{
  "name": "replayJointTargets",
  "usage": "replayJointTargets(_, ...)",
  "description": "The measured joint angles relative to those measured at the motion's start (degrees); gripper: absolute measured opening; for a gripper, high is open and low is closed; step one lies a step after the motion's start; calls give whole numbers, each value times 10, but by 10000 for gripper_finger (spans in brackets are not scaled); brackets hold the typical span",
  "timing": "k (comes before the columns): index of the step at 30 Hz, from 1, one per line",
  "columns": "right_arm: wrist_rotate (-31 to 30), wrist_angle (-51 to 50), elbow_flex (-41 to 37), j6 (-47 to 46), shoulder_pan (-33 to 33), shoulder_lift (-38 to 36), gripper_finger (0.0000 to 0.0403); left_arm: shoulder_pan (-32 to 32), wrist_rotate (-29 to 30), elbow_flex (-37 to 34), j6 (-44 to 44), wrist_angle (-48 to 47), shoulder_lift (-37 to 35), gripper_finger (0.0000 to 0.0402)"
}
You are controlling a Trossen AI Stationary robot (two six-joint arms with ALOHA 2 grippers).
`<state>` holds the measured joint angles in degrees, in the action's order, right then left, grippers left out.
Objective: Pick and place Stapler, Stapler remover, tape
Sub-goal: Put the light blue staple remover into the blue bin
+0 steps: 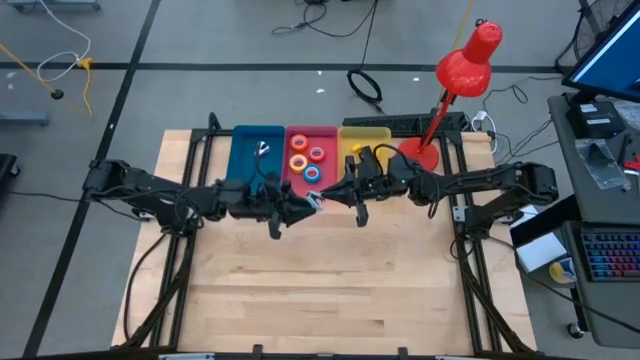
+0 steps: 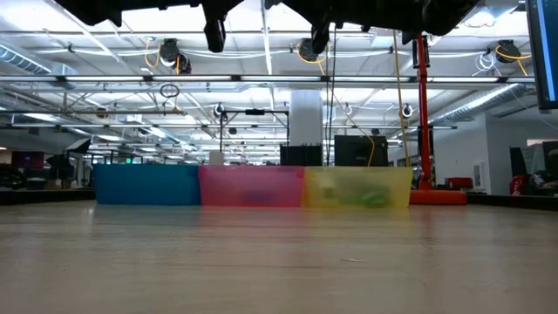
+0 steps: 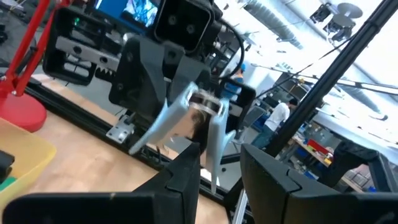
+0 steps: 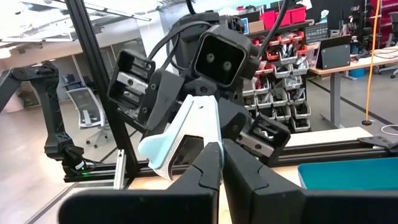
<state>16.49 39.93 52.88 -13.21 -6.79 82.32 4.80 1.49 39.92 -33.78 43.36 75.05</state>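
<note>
Three colored bins sit at the back of the counter [image 1: 330,280], with tape [image 1: 302,152] in the pink bin [image 1: 327,133]. The right gripper pinches a pale stapler remover [image 4: 186,134] in mid-air; the left gripper [image 3: 219,163] is still part open at it. One should let go only once the other holds firmly.

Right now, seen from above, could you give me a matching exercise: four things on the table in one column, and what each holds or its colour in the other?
1 blue bin
2 pink bin
3 yellow bin
4 lamp

A tape rolls inside
B red, beside the yellow bin
C silvery piece inside
D dark item inside

Pairs: 1-C, 2-A, 3-D, 4-B
</note>
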Motion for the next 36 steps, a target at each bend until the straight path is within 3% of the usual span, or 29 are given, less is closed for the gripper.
replayJointTargets(4, 0, 1, 0, 0, 0, 0, 0, -6, -9, 0, -4, 4, 0, 98)
replayJointTargets(10, 0, 2, 0, 3, 0, 0, 0, -10, -21, 0, 5, 2, 0, 19)
replayJointTargets(16, 0, 1, 0, 4, 0, 0, 0, -10, -24, 0, 1, 2, 0, 32)
replayJointTargets(23, 0, 1, 0, 4, 0, 0, 10, -10, -28, 0, 18, 1, 0, 17)
replayJointTargets(30, 0, -7, 0, 5, 0, -4, 59, -1, -32, 0, -9, -67, 0, 17)
replayJointTargets(36, 2, -98, 1, 5, -11, -34, 121, 7, -27, 0, -41, -140, -2, 17)
